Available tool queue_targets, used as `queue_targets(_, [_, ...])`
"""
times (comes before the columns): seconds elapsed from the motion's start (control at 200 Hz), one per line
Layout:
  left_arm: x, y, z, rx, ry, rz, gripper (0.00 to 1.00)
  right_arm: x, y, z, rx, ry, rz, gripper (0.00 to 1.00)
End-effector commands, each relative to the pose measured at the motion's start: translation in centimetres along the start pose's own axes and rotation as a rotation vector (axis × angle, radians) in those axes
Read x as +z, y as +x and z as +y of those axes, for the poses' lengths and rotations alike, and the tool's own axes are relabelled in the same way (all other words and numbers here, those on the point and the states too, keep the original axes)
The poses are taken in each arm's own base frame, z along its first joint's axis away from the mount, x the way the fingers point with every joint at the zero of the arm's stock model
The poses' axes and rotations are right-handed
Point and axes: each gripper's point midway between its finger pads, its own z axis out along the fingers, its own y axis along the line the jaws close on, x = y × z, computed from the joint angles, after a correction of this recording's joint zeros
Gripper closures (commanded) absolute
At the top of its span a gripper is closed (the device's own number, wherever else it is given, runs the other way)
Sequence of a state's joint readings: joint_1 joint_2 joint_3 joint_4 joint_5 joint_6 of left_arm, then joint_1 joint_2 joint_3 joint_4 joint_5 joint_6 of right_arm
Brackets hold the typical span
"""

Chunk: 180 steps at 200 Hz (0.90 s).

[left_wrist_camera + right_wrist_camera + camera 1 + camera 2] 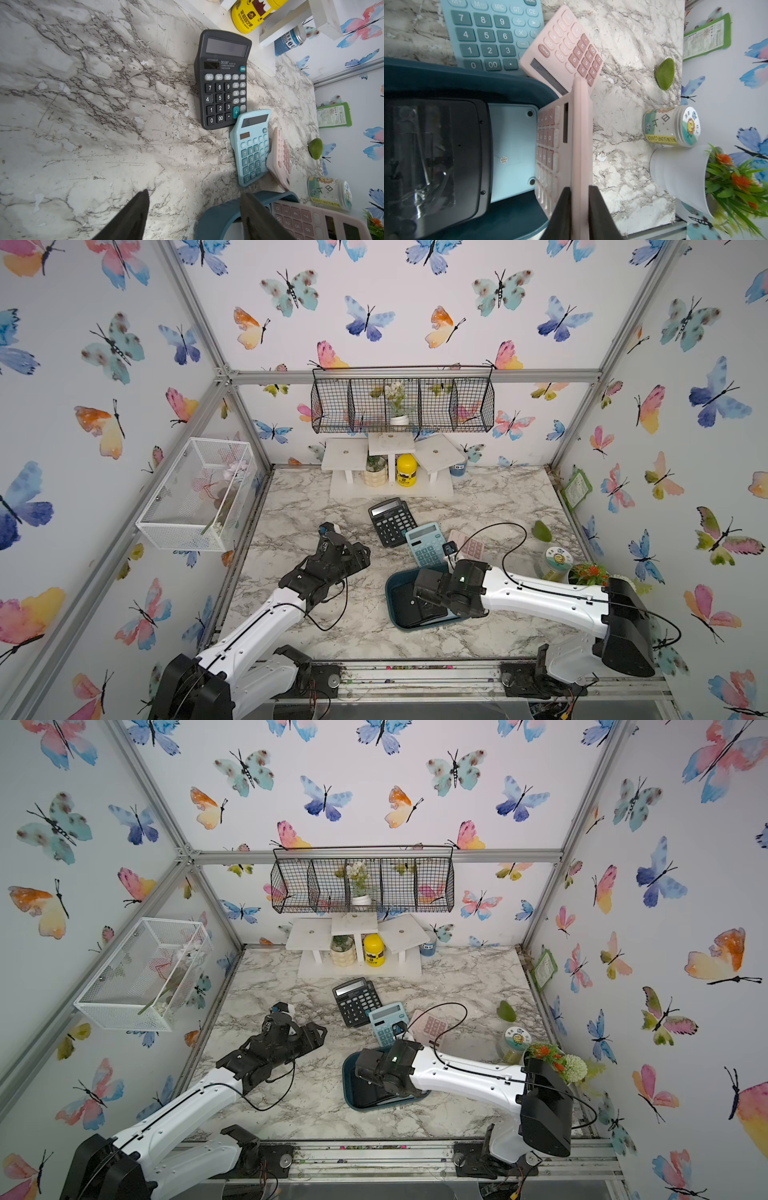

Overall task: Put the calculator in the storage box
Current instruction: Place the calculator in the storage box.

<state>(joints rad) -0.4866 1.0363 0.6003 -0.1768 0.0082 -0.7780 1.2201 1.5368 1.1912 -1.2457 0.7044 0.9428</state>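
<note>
The pink calculator point(579, 133) is held up on its thin side, right at the rim of the storage box point(446, 81). It is partly over the inside of the box, and its keys are turned toward the box's middle. It cannot be told if it touches anything inside the box. It is pinched by the right gripper point(580, 188), with one finger pressed on the key side and one on the back.

Inside the box, a face-down black calculator point(436, 155) and a face-down blue calculator point(512, 145) are seen lying flat, so not much floor is left.

Just past the far side of the box, a blue calculator point(426, 544), a second pink calculator point(469, 545) and a black DEXIN calculator point(392, 521) are laid on the marble table point(291, 614).

Beside the box, the left gripper point(194, 193) is held wide open with nothing in it.

The putting-in step looks almost done. Next, the pink calculator likely needs to be tipped toward the box's middle, so it is laid flat on the two inside. Then the fingers should be opened and lifted, with care that the rim is not bumped.
</note>
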Motion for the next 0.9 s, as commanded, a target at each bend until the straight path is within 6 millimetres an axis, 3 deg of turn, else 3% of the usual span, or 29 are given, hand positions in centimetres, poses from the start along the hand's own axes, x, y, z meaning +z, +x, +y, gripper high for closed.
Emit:
queue_targets(0.0, [-0.3, -1.4, -0.6, 0.017, -0.008, -0.050, 0.25, -0.6, -0.5, -0.3, -0.013, 0.039, -0.026, 0.73])
queue_targets(0.26, [-0.5, -1.4, -0.4, 0.020, -0.014, -0.053, 0.25, -1.1, -0.7, 1.8, -0.009, -0.069, -0.031, 0.63])
queue_targets(0.631, [-0.4, -1.0, 0.1, 0.012, -0.022, -0.051, 0.25, -2.6, -0.8, 5.3, 0.024, -0.335, -0.045, 0.57])
queue_targets(0.896, [-0.5, -1.0, 0.1, 0.013, -0.021, -0.050, 0.25, -2.3, -0.3, 7.4, -0.001, -0.413, -0.034, 0.56])
